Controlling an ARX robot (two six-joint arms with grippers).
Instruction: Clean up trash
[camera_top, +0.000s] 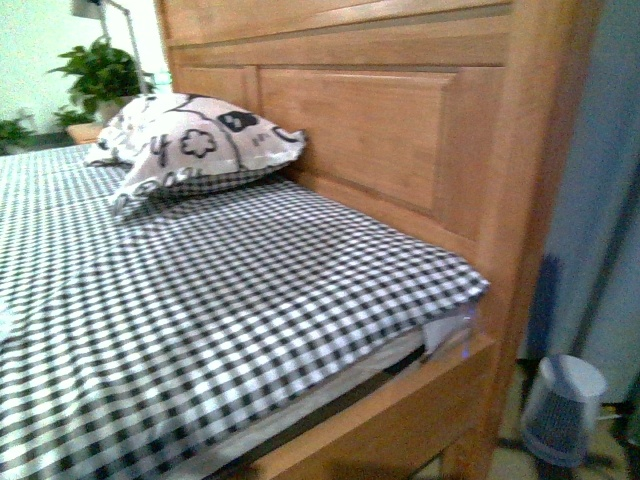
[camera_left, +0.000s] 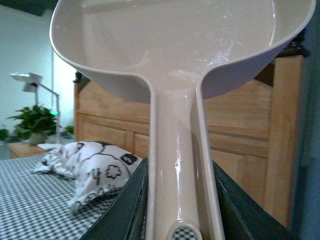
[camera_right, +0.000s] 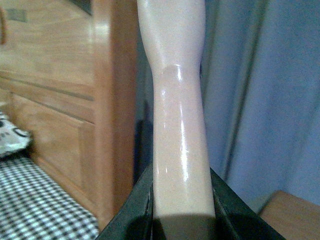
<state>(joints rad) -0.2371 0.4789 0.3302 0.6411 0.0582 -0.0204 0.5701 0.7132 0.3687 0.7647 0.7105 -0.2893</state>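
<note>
In the left wrist view, my left gripper (camera_left: 180, 212) is shut on the handle of a cream dustpan (camera_left: 175, 45). Its wide scoop is held up in front of the camera, and nothing shows inside it. In the right wrist view, my right gripper (camera_right: 182, 210) is shut on a glossy beige brush handle (camera_right: 177, 125). The handle rises out of the picture, so the bristles are out of view. The edge of the white trash shows on the bed at the left edge of the front view. Neither arm appears in the front view.
A bed with a black-and-white checked sheet (camera_top: 220, 300) fills the front view. A patterned pillow (camera_top: 190, 140) lies against the wooden headboard (camera_top: 380, 120). A grey round container (camera_top: 565, 408) stands on the floor beyond the bed's corner. A blue curtain (camera_right: 265, 100) hangs beside it.
</note>
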